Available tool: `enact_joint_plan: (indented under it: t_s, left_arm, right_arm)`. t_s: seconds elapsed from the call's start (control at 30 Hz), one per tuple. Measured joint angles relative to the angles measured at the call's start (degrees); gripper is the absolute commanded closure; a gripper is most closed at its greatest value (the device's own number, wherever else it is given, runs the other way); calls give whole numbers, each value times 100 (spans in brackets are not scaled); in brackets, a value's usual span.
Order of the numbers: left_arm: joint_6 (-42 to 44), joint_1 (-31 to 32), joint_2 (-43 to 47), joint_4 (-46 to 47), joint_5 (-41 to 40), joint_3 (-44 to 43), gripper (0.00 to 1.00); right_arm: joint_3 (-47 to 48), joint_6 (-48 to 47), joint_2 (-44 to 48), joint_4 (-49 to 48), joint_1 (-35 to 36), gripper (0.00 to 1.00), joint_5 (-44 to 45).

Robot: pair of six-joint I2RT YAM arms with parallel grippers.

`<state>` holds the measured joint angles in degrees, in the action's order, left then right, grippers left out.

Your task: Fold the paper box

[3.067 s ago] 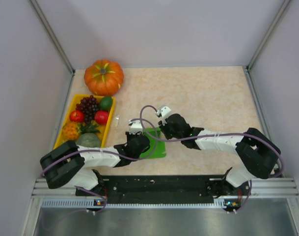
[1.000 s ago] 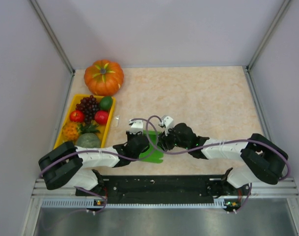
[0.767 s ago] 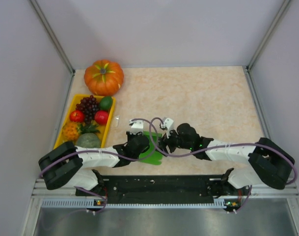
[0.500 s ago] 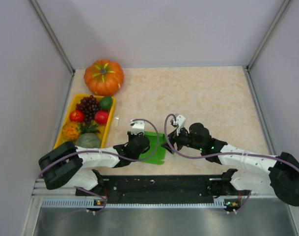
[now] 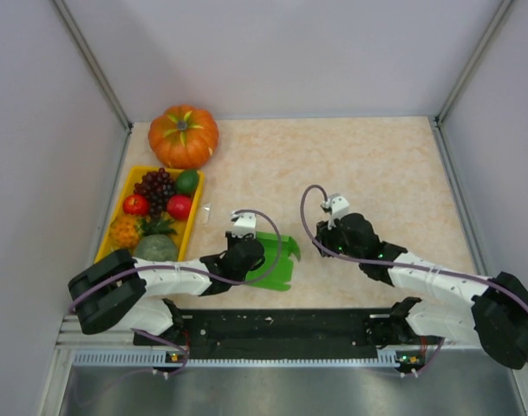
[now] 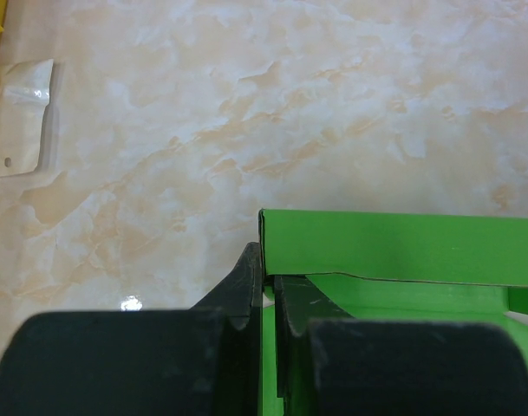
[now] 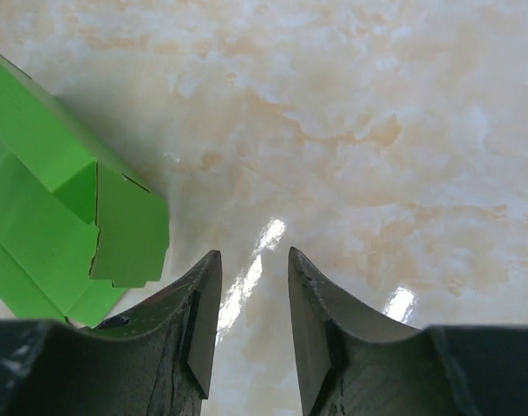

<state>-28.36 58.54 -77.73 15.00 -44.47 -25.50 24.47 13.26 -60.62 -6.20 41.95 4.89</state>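
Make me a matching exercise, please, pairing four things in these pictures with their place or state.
Things:
1. paper box
2. pumpkin
3. left gripper
4. right gripper

Places or states:
A. at the far left corner of the table
B. open, holding nothing
C. shut on a green card edge
D. partly folded, near the front edge

Pairs: 1-D, 2-A, 3-C, 4-B.

Robotics lab test cell: plain grey panels (image 5: 290,52) on aluminium profiles (image 5: 88,56) enclose a marble-patterned table (image 5: 376,165). A left arm (image 5: 159,277) and right arm (image 5: 428,277) bolt to a slotted rail (image 5: 290,325). A pumpkin (image 5: 184,136) and fruit tray (image 5: 196,206) stand left.
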Motion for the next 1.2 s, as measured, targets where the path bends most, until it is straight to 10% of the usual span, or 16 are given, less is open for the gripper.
enact_joint_plan:
  t_s: [0.7, 1.2]
  left_arm:
    - [4, 0, -20, 35, -11, 0, 100]
    - [-50, -4, -15, 24, -15, 0, 100]
  right_arm:
    - [713, -643, -1971, -743, 691, 56, -1093]
    - [710, -577, -2273, -1598, 1235, 74, 520]
